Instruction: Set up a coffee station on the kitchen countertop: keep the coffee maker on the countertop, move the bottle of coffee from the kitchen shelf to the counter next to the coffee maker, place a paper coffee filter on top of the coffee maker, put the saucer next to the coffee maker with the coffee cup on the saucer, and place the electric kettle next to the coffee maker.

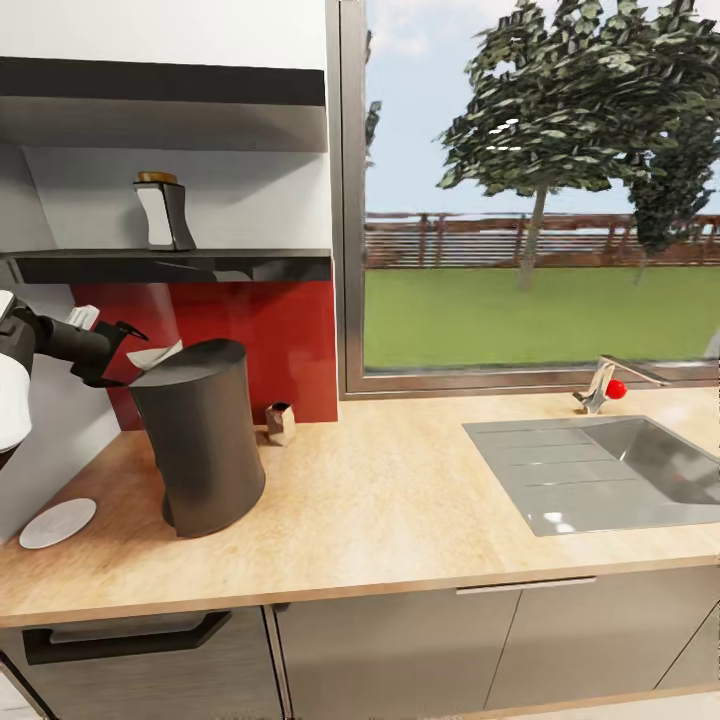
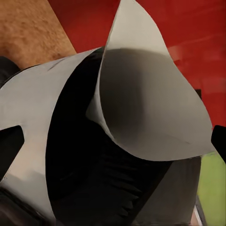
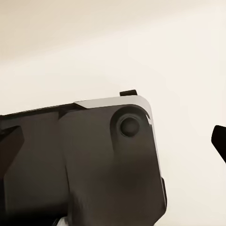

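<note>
Paper coffee filter (image 2: 146,99): pale grey-white cone, thin curled sheet, open mouth rolled into a scoop shape. In the head view it (image 1: 155,355) sits just above the top of the dark coffee maker (image 1: 200,440), at the tip of the left fingers (image 1: 128,355). From the left wrist view the filter hangs directly over the coffee maker's open black top (image 2: 80,155), between the two dark finger tips at the frame edges; one tip (image 2: 9,150) is visible on each side. Can't tell whether the fingers are actually pinching the filter or how far apart they stand.

Filter's long axis is tilted, the pointed end up toward the red backsplash (image 1: 270,340), the wide mouth down toward the coffee maker.

Coffee maker stands upright on the wooden table (image 1: 400,500), left part, near the wall. White saucer (image 1: 58,522) lies flat on the table just left of it. Coffee bottle (image 1: 163,212) upright on the shelf (image 1: 170,265) above. Small cup-like item (image 1: 280,422) sits behind the coffee maker by the backsplash.

Right wrist view: a dark robot part against a pale wall, one finger tip (image 3: 219,141) at each side edge; opening can't be judged.
</note>
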You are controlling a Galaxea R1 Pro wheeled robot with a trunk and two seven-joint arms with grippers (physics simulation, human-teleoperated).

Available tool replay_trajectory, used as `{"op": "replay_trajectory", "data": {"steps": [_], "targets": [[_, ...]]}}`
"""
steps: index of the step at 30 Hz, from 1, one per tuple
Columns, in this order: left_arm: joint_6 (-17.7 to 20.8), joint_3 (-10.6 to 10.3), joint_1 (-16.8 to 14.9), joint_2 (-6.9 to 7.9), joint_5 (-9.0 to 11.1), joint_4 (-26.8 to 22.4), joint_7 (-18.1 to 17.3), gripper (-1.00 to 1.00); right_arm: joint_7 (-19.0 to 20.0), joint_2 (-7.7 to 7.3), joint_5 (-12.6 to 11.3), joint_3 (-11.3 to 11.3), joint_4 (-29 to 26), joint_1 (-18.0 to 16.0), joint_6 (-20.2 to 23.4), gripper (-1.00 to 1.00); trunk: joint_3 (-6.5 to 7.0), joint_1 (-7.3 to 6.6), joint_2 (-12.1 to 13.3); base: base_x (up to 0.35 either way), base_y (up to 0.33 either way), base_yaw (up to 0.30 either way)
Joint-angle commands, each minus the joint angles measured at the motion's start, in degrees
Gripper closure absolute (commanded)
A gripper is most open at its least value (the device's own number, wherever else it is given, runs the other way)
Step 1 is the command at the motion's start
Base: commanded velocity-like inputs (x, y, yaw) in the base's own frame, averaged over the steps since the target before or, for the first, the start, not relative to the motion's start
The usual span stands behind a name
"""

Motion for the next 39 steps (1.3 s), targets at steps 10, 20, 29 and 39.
{"op": "replay_trajectory", "data": {"steps": [10,20,29,39], "targets": [[0.0,0.2,0.0,-0.01,0.6,-0.1,0.6,-1.00,0.1,0.06,-0.4,-0.2,0.0,0.0,-0.2,-1.00,-0.03,0.00,0.0,-0.295,0.029,0.000],[0.1,-0.1,0.0,-0.13,0.4,0.7,0.3,-1.00,0.1,0.06,-0.4,-0.2,0.0,0.0,-0.2,-1.00,-0.03,0.00,0.0,-0.203,0.171,0.000],[1.8,-0.1,8.3,-0.05,0.3,1.4,-4.8,-1.00,0.1,0.06,-0.4,-0.2,0.1,0.0,-0.2,-1.00,-0.03,0.00,0.0,-0.005,0.006,0.000],[4.7,-0.1,10.6,0.94,0.4,1.0,-7.7,-1.00,0.1,0.05,-0.4,-0.2,0.1,0.0,-0.2,-1.00,-0.03,0.00,0.0,0.000,0.000,0.000]]}}
